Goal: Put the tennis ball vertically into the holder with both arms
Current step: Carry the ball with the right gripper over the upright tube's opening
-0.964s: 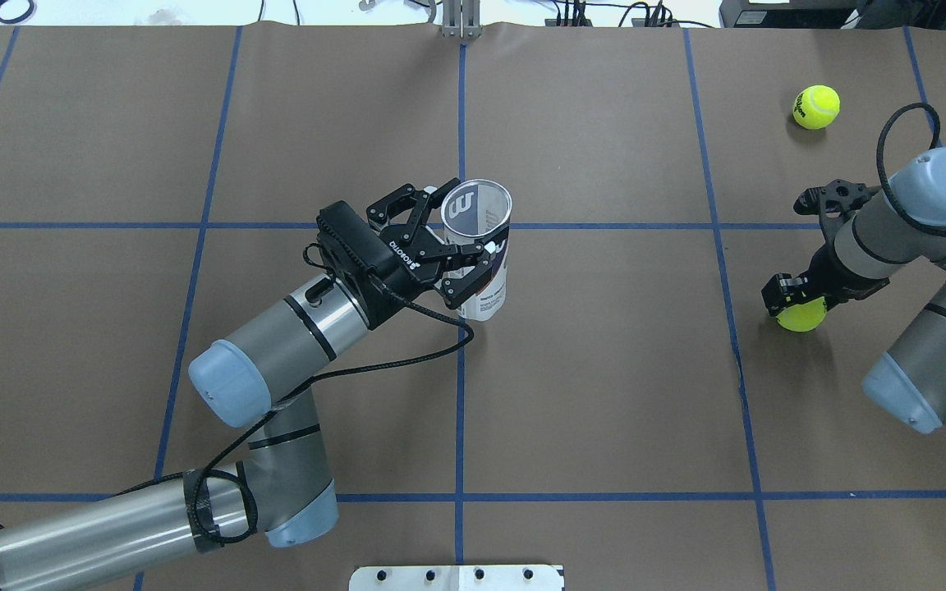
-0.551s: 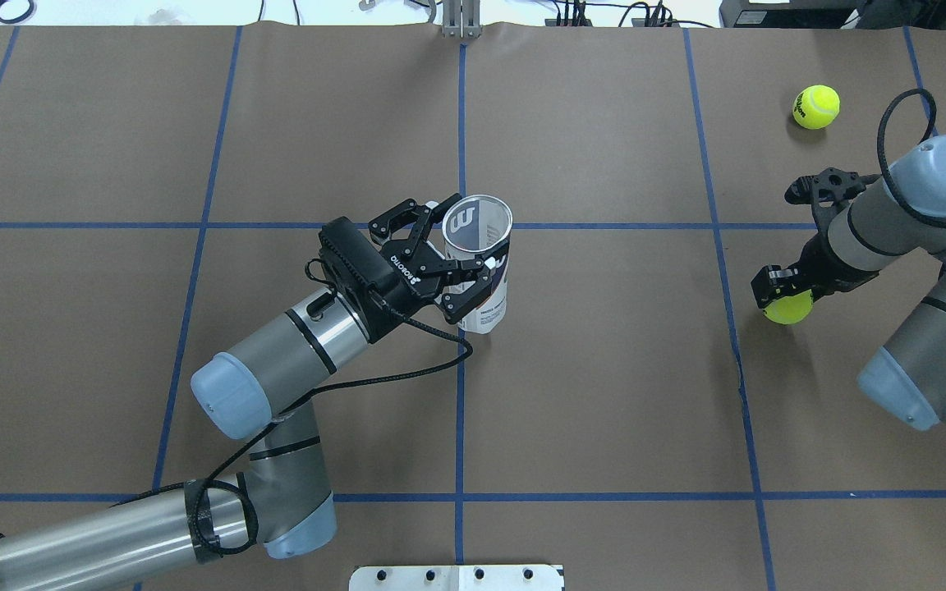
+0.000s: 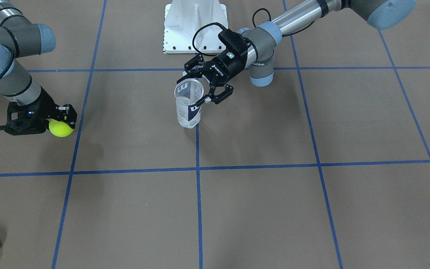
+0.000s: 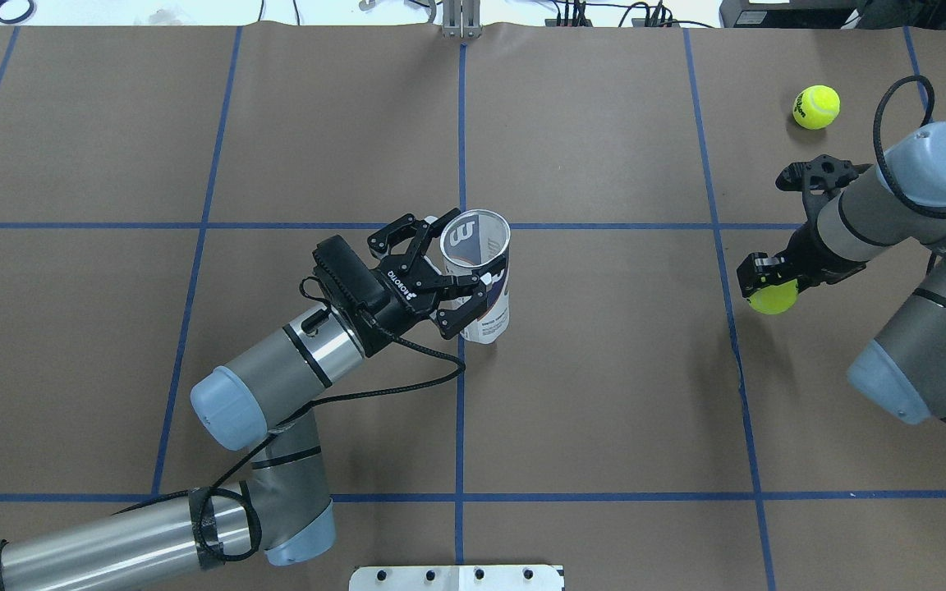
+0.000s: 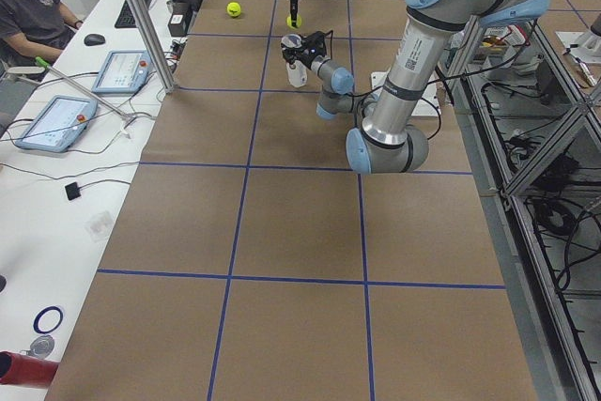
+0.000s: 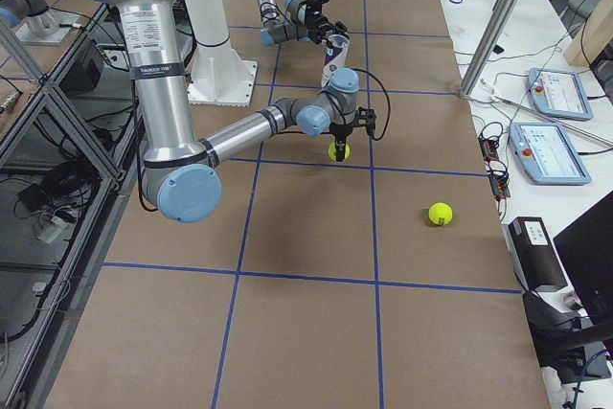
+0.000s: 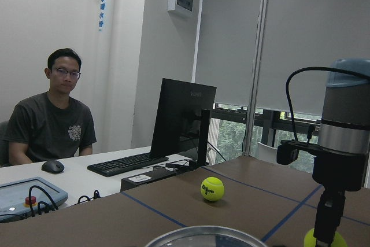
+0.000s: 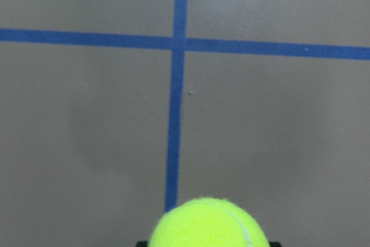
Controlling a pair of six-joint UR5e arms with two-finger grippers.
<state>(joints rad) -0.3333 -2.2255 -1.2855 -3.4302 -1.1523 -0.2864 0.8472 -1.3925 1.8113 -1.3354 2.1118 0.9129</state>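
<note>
Front, holder: clear plastic cylindrical tennis-ball can (image 3: pixel 189 108) about upright at frame centre, over brown paper-covered counter (image 3: pixel 259 209); left hand (image 3: pixel 195 90) clamped round its upper wall.
Front, ball: fuzzy yellow tennis ball (image 3: pixel 60 129) pinched in right hand (image 3: pixel 63 118) at left edge, well apart from the can.
Overhead, risk: mouth looks barely wider than the ball; an off-centre descent could strike the silver rim (image 4: pixel 478 212) and tip the can.
Side views, risk: thin wall may slip or buckle in the grip.
Left wrist, room: seated operator (image 7: pixel 52 114), monitor (image 7: pixel 184 114), blinds; second loose yellow ball (image 7: pixel 212 189) on the counter.
Right wrist, surface: matte, flat, blue tape grid (image 8: pixel 175 114).
</note>
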